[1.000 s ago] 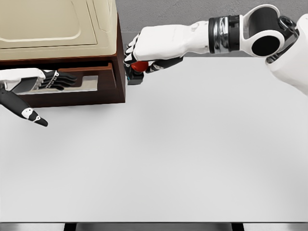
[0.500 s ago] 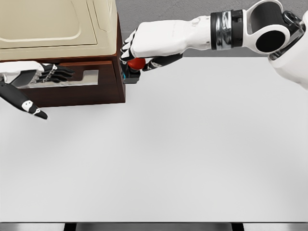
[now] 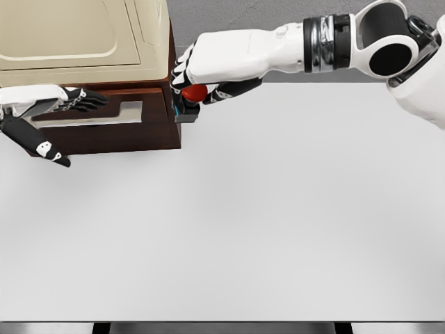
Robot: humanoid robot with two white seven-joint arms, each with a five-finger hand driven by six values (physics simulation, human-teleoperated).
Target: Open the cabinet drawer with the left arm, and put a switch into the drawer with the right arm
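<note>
At upper centre of the frame, the right hand (image 3: 208,73) is clamped on the switch (image 3: 190,101), held just beside the cabinet (image 3: 163,132) corner. The switch is a small dark box with a red dome button on top; it looks rigid and light, best gripped by its flat sides, not the dome. At upper left, the left hand (image 3: 52,104) lies at the drawer (image 3: 111,115), fingers extended, gripping nothing visible.

White table (image 3: 264,223) fills most of frame, surface plain, pale grey-white. Near edge runs along bottom of frame, dark gap below it. Brown wooden cabinet (image 3: 149,136) with cream top stands directly on table at upper left, partly cut by frame edge.
</note>
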